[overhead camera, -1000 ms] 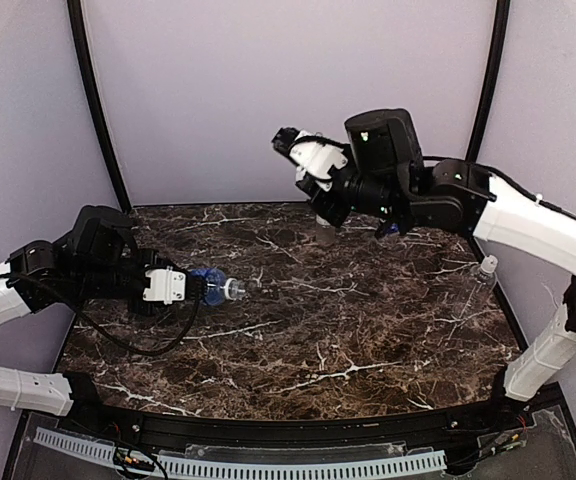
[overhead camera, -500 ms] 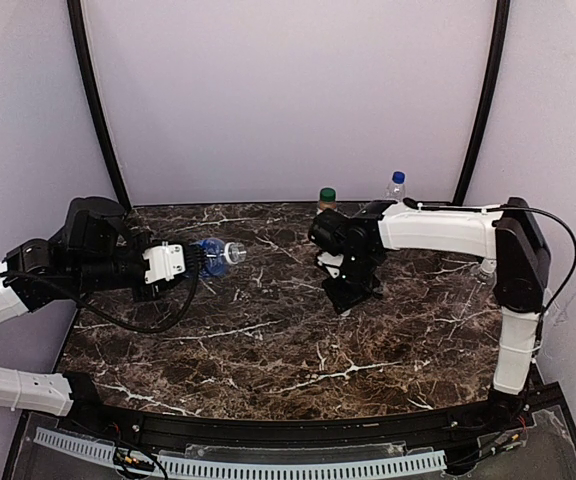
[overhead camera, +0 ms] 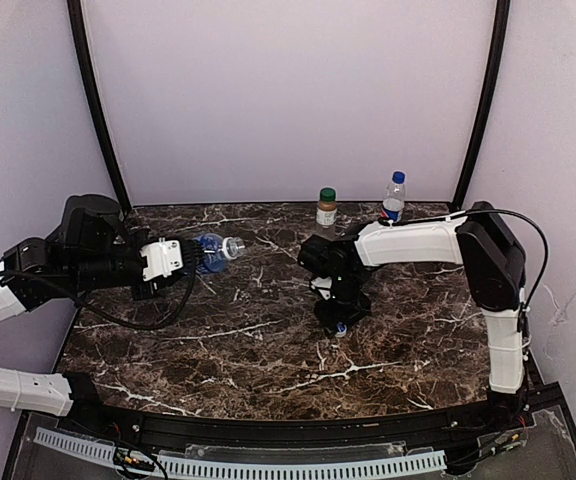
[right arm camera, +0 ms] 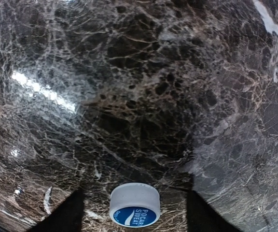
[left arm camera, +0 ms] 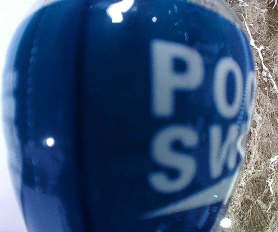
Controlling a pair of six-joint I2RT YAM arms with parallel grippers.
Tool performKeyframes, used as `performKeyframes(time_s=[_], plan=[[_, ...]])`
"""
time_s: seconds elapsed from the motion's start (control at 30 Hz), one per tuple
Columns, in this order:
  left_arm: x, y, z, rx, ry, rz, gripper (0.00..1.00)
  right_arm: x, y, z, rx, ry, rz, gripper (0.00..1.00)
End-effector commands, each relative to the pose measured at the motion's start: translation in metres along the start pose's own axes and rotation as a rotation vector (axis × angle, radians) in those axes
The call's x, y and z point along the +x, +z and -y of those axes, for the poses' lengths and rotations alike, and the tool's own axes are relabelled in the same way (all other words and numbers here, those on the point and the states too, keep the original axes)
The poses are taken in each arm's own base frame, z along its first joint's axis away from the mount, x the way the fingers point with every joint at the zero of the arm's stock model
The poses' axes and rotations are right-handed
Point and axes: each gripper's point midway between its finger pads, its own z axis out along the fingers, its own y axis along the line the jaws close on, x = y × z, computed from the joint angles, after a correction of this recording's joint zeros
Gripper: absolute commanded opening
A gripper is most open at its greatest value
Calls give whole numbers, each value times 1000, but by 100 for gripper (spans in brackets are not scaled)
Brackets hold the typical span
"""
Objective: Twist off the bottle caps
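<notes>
Dark veined marble [overhead camera: 268,350] covers the table. Nearest the arm bases, the right gripper [overhead camera: 336,312] points down at the stone, jaws parted and holding nothing. In its wrist view the dark fingers [right arm camera: 64,215] stand either side of a cap [right arm camera: 134,204] with a white wall and blue top (printed POCARI SWEAT). The cap lies on the marble between them, with a gap on each side. Further back, the left gripper [overhead camera: 190,262] is clamped on a blue-labelled bottle [overhead camera: 210,252] held on its side, the uncapped neck jutting beyond the fingertips toward the right arm. The label fills the left wrist view. Well beyond both jaws, by the back wall, stand a brown bottle [overhead camera: 326,212] with a green cap [overhead camera: 327,193] and a clear bottle [overhead camera: 393,205] with a blue cap [overhead camera: 397,177].
</notes>
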Motion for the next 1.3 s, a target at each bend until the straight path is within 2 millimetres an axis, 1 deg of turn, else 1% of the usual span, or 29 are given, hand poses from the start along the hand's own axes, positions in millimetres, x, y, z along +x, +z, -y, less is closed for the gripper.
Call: performKeyframes(time_s=[0.0, 0.03, 0.07, 0.1, 0.13, 0.17, 0.2, 0.23, 0.27, 0.3, 0.33, 0.37, 0.4, 0.43, 0.47, 0.5, 0.53, 0.57, 0.63, 0.67, 0.73, 0.8, 0.87, 0.97, 1.03, 1.17, 1.27], plan=[[-16, -15, -9, -1, -53, 61, 31, -14, -31, -9, -37, -27, 92, 98], [-17, -16, -7, 16, -61, 67, 31, -19, -44, -9, -35, -42, 133, 99], [-25, -20, -6, 40, -82, 104, 31, -25, -59, -9, -26, -60, 182, 99], [-28, -22, -2, 68, -94, 115, 31, -32, -77, -10, -15, -88, 244, 99], [-38, -27, 0, 100, -128, 159, 31, -40, -96, -12, -2, -117, 316, 99], [-40, -30, 2, 124, -149, 169, 31, -46, -117, -14, 7, -146, 388, 99], [-51, -36, 3, 157, -185, 212, 31, -53, -137, -18, 2, -170, 463, 99], [-54, -37, 4, 179, -206, 221, 31, -56, -157, -24, -16, -193, 529, 99], [-63, -42, 5, 212, -242, 252, 31, -60, -178, -29, -47, -213, 600, 99], [-66, -45, 4, 224, -258, 265, 31, -62, -197, -35, -82, -231, 665, 99], [-74, -49, 4, 252, -279, 294, 31, -62, -217, -44, -124, -263, 732, 99], [-80, -53, 6, 279, -287, 320, 31, -61, -238, -57, -180, -307, 815, 99], [-85, -57, 4, 290, -301, 338, 31, -60, -260, -76, -245, -385, 931, 99], [-91, -62, 3, 307, -306, 367, 31, -49, -283, -97, -328, -471, 1035, 98], [-94, -63, 3, 321, -319, 378, 31, -36, -311, -117, -409, -569, 1170, 99], [-100, -67, 3, 339, -322, 402, 31, -15, -341, -135, -490, -675, 1317, 99], [-102, -68, 3, 351, -333, 410, 31, 5, -367, -150, -559, -763, 1458, 99], [-106, -71, 3, 366, -335, 430, 31, 22, -383, -162, -620, -826, 1579, 99], [-111, -73, 3, 383, -338, 446, 31, 47, -408, -178, -750, -900, 1734, 99], [-111, -72, 4, 389, -339, 447, 31, 51, -416, -185, -791, -913, 1769, 99], [-113, -73, 4, 400, -340, 452, 31, 51, -427, -200, -829, -925, 1795, 99], [-114, -73, 4, 403, -340, 453, 31, 49, -435, -214, -844, -944, 1808, 99], [-113, -73, 4, 404, -336, 451, 31, 50, -445, -220, -860, -945, 1837, 98], [-112, -73, 6, 407, -332, 449, 31, 49, -458, -221, -899, -915, 1869, 94], [-111, -73, 7, 410, -330, 448, 31, 45, -463, -222, -900, -894, 1865, 91], [-109, -72, 9, 411, -326, 444, 31, 42, -466, -223, -911, -881, 1845, 83], [-108, -71, 10, 411, -326, 440, 31, 36, -463, -230, -908, -897, 1781, 76]])
